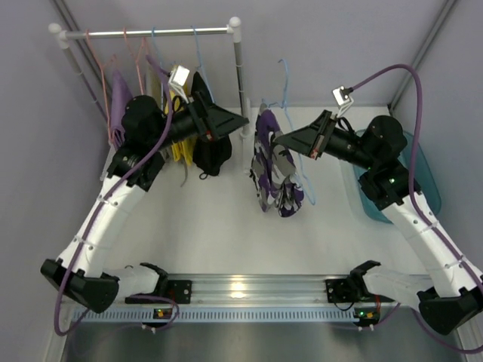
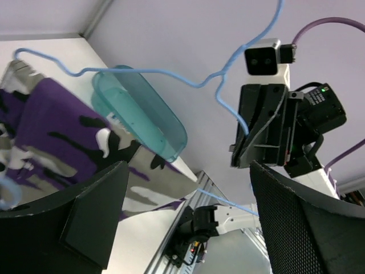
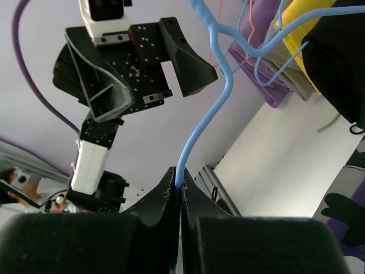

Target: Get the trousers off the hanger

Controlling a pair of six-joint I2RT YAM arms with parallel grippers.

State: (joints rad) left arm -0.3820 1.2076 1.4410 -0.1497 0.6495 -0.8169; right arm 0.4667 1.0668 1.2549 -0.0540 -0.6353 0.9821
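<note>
From above, the right gripper (image 1: 290,139) is pinched on the blue hanger (image 1: 287,87). The camouflage trousers (image 1: 273,170) dangle from the hanger over the middle of the tabletop (image 1: 211,234), nearer its far edge. The left gripper (image 1: 230,121) hangs just beside them, jaws spread, with nothing in it. The black trousers (image 1: 211,151) are on the rack (image 1: 151,32) at the far left corner — untouched, by the look of it.

In the left wrist view, the jaws stand wide apart and the camouflage cloth sits low at the left, outside the gap. Closing here would likely catch air or the wire, not cloth.

In the right wrist view, the jaws are together on a thin run of wire below the hook — a narrow hold. A hard tug on the trousers could twist the hanger in that pinch or pull it free, dropping the lot. The cloth may also snag on the hanger and drag it along.
</note>
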